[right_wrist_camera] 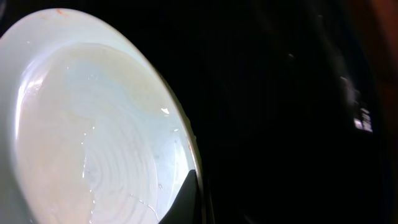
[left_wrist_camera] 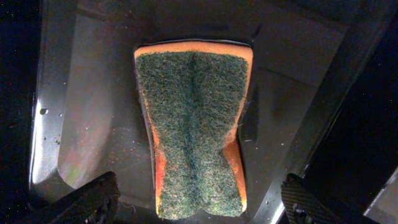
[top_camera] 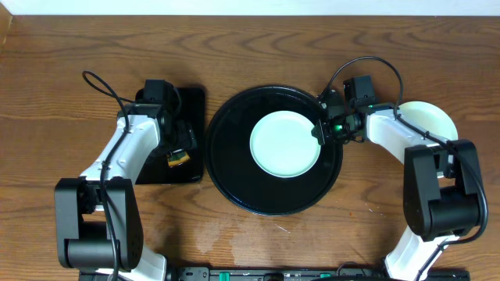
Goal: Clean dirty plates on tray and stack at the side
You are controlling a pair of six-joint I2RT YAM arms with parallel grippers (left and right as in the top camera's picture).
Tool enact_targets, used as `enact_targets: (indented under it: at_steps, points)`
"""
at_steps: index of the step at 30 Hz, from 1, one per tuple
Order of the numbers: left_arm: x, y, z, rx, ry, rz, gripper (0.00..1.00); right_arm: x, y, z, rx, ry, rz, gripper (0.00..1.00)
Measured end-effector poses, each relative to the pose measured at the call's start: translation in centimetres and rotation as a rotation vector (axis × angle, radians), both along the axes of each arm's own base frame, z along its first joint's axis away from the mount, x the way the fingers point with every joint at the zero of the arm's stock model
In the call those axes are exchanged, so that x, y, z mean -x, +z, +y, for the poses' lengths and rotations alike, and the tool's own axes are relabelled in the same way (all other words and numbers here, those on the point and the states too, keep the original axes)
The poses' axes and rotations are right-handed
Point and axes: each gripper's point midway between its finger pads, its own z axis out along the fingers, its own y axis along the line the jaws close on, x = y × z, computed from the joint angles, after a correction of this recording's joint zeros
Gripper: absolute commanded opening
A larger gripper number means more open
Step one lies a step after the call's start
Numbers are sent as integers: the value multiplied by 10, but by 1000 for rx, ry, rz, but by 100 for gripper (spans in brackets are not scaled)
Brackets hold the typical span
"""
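Note:
One pale mint-blue plate (top_camera: 285,144) lies in the middle of the round black tray (top_camera: 234,183). In the right wrist view the plate (right_wrist_camera: 93,124) looks wet and streaked, with the tray (right_wrist_camera: 280,124) dark beside it. My right gripper (top_camera: 322,130) is at the plate's right rim. One finger lies over the rim (right_wrist_camera: 193,186) and the other is hidden underneath. A pale plate (top_camera: 430,119) sits on the table to the right, partly under my right arm. My left gripper (top_camera: 178,152) is open (left_wrist_camera: 199,208), its fingers wide on either side of a sponge.
The green and orange sponge (left_wrist_camera: 196,124) lies flat on the small rectangular black tray (left_wrist_camera: 93,112), which stands left of the round tray (top_camera: 191,101). The table is brown wood, with a wet patch near the front edge (top_camera: 234,234).

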Motion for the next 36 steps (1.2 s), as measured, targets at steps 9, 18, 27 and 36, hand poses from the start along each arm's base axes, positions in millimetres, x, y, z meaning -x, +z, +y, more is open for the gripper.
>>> enact_targets:
  at_steps: [9, 18, 27, 36]
  points:
    - [0, 0, 0, 0, 0, 0, 85, 4, 77, 17, 156, 82, -241, 1]
    - [0, 0, 0, 0, 0, 0, 85, 11, 100, 35, 321, 123, -376, 1]
    - [0, 0, 0, 0, 0, 0, 85, 7, 101, 28, 361, 101, -387, 1]
    - [0, 0, 0, 0, 0, 0, 85, 7, 72, 27, 285, 123, -287, 32]
